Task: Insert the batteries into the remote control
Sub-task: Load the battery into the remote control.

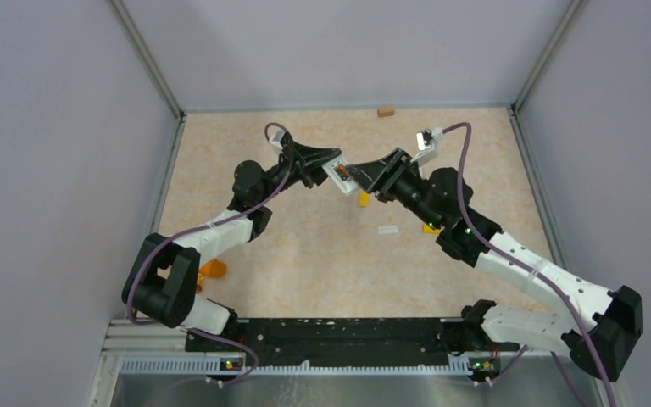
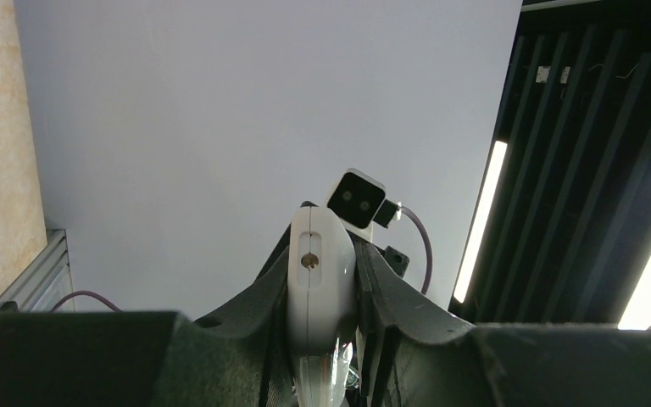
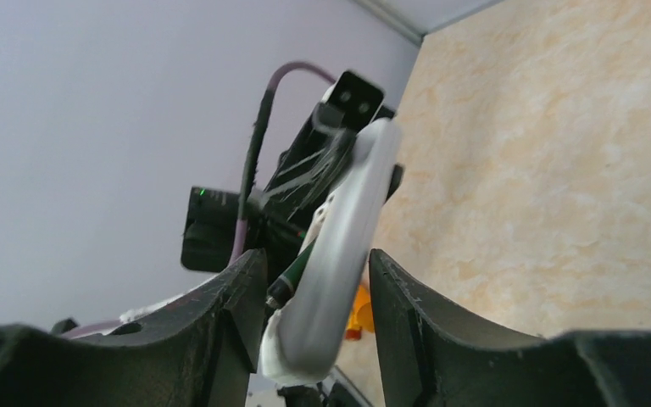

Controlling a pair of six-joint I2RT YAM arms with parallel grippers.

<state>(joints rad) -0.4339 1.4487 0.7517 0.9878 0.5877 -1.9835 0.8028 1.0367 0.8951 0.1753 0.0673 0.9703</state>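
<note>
The white remote control (image 1: 338,175) is held up above the table between both arms. My left gripper (image 1: 326,165) is shut on it; the left wrist view shows its rounded end (image 2: 320,280) clamped between the fingers. My right gripper (image 1: 364,176) is open, with its jaws either side of the remote's other end (image 3: 339,254) and a gap on the right. A dark green battery (image 3: 292,273) with a black end lies tilted against the remote, beside my right gripper's left finger (image 3: 233,314). A small orange-dark spot shows in the remote's recess (image 1: 340,172). The other batteries are not in view.
A yellow block (image 1: 363,198) lies under the grippers, and another yellow piece (image 1: 431,227) by the right arm. A small white flat piece (image 1: 388,230) lies mid-table. A larger orange cylinder (image 1: 213,270) sits by the left arm. A brown block (image 1: 385,111) is at the back wall.
</note>
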